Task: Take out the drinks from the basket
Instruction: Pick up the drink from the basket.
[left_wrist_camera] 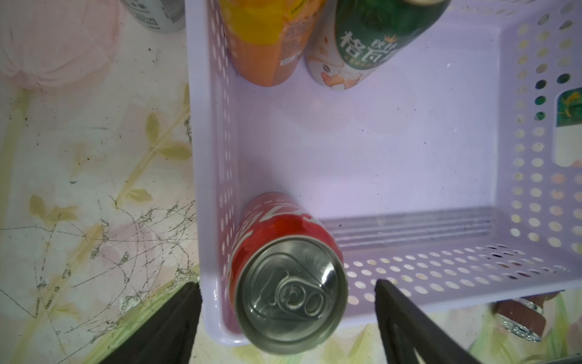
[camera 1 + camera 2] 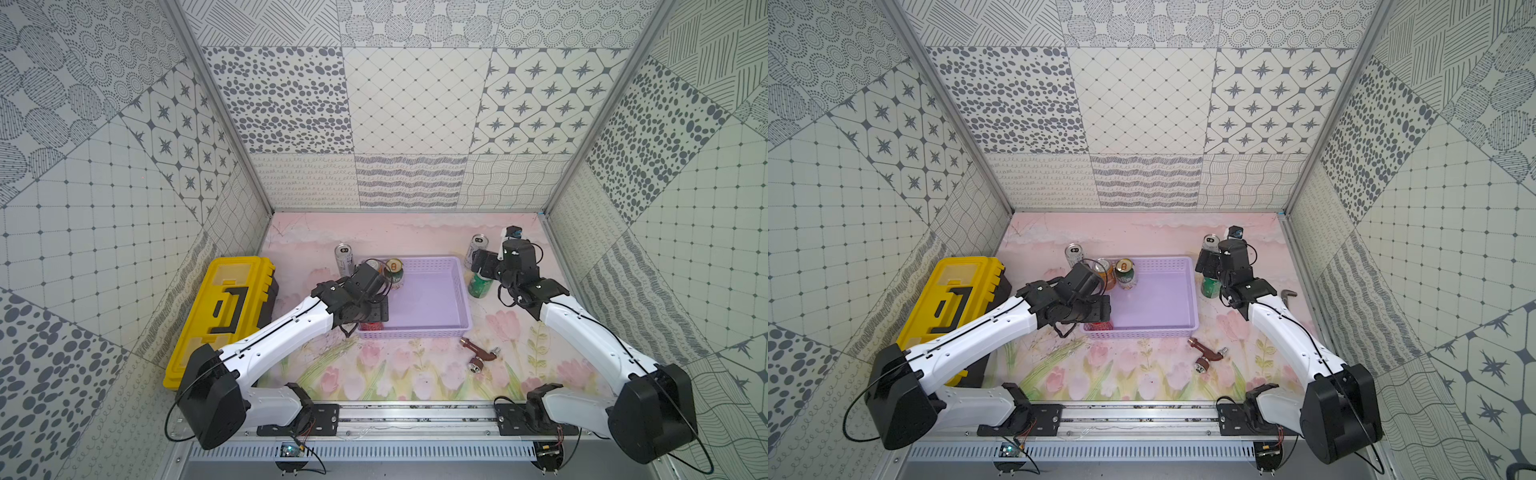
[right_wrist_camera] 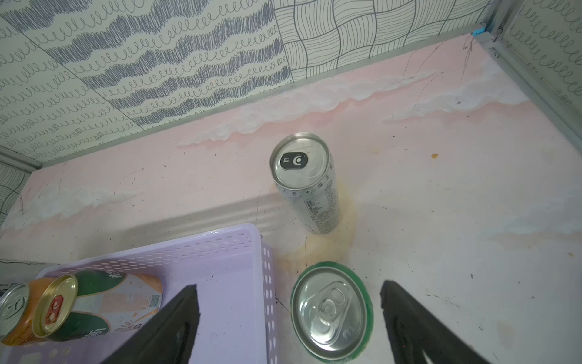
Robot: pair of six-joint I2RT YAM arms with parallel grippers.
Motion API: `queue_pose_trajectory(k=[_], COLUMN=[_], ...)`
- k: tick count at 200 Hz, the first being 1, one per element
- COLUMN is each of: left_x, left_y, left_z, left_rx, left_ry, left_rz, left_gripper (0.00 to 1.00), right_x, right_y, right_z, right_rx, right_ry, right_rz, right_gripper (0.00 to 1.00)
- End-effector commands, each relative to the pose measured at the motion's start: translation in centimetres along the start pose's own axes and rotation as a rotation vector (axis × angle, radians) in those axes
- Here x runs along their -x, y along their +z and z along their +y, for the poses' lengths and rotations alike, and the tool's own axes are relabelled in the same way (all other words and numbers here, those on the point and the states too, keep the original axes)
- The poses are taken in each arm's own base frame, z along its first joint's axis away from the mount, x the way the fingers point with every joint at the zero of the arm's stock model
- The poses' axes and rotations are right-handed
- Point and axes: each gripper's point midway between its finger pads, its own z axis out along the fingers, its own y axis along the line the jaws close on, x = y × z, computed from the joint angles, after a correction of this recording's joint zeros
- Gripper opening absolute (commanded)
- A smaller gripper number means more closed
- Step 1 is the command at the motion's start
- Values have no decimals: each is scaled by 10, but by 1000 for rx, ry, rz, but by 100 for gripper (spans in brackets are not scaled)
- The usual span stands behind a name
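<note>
Robot lab booth, patterned wall panels (image 2: 415, 104)

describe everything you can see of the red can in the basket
The red can is metal by its look: red side with white script, silver lid with its pull tab flat. It stands upright in a corner of the lilac basket, close against the perforated side wall. The left gripper hangs over it, jaws open to either side, neither touching it. In both top views the gripper hides most of it.

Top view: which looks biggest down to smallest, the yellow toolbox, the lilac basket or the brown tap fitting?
1. yellow toolbox
2. lilac basket
3. brown tap fitting
The left arm hides part of the first two.
</note>
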Motion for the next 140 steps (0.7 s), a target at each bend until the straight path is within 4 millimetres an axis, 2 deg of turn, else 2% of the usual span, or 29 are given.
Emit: queue_pose_trajectory(k=[1,44,90,140], left_x=[-6,-11,-17,-9], left_y=[5,15,24,15], left_z=[1,7,5,0], left_rx=[38,108,112,81], left_ry=[42,79,88,78], left_rz=[33,84,114,75], left_gripper=[86,84,71,58], right_x=[5,7,7,5], right_y=[2,1,0,1], right_z=[5,5,2,1], right_rx=[23,20,9,5], right_ry=[1,3,5,6], right_rz=[-26,-34,-38,-37], right_gripper=[94,94,94,94])
